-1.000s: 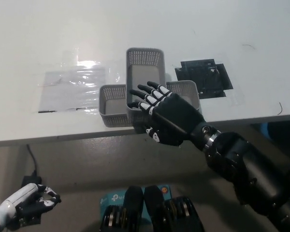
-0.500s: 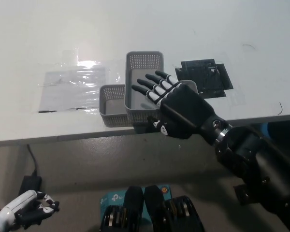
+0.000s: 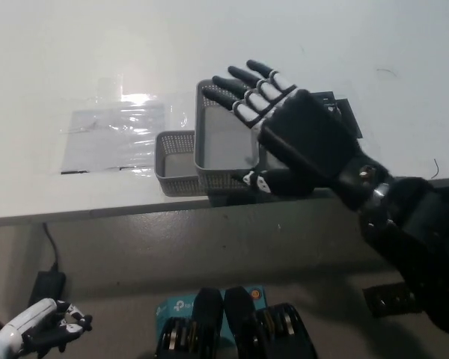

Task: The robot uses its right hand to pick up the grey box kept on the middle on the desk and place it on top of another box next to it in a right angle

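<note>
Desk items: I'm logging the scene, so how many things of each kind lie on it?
Grey perforated boxes: 2, the upper box lying crosswise on the lower box
Clear plastic sheet: 1
Black flat object, mostly hidden behind the right hand: 1
Total: 4

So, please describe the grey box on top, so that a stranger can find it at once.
Look at the white desk, at its near edge in the middle. Two grey perforated boxes form a cross there. The upper box runs away from the edge, lies across the lower box, and sits partly under the open black right hand.
</note>
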Action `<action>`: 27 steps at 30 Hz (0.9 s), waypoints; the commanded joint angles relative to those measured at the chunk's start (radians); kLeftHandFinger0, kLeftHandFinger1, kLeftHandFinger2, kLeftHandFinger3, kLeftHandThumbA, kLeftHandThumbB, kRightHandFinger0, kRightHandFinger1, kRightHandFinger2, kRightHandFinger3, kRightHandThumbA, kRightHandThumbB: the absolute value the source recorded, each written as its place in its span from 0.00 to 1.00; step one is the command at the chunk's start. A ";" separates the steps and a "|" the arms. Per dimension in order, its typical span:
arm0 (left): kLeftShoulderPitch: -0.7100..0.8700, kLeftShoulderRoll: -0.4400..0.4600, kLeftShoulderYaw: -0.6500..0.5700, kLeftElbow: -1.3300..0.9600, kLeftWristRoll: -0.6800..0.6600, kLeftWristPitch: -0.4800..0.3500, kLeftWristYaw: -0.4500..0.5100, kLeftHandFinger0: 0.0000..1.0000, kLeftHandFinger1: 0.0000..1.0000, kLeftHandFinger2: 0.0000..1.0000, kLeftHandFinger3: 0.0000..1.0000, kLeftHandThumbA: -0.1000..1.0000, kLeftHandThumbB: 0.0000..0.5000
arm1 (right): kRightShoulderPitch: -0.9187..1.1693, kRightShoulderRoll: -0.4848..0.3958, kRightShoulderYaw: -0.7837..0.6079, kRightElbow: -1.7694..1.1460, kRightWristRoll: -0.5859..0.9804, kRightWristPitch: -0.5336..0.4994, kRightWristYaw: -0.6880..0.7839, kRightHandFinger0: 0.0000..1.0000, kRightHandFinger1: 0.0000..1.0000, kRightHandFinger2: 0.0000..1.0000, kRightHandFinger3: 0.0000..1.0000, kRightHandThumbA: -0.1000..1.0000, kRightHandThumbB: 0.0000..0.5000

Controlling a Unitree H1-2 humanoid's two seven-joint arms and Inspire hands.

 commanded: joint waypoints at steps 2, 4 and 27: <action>-0.004 0.022 0.021 -0.010 0.004 -0.025 0.009 0.13 0.04 0.16 0.49 0.60 0.33 | 0.061 -0.069 -0.125 -0.221 0.195 0.190 0.210 1.00 1.00 1.00 1.00 0.82 0.71; -0.003 0.025 0.016 -0.015 0.008 -0.026 0.007 0.13 0.04 0.17 0.50 0.61 0.31 | 0.136 -0.078 -0.223 -0.256 0.315 0.236 0.174 1.00 1.00 1.00 1.00 0.78 0.51; 0.007 0.011 0.016 -0.015 0.008 -0.021 0.011 0.16 0.06 0.17 0.51 0.63 0.29 | 0.475 0.370 -0.802 0.417 0.750 -0.007 -0.257 0.04 0.13 0.24 0.72 0.32 0.11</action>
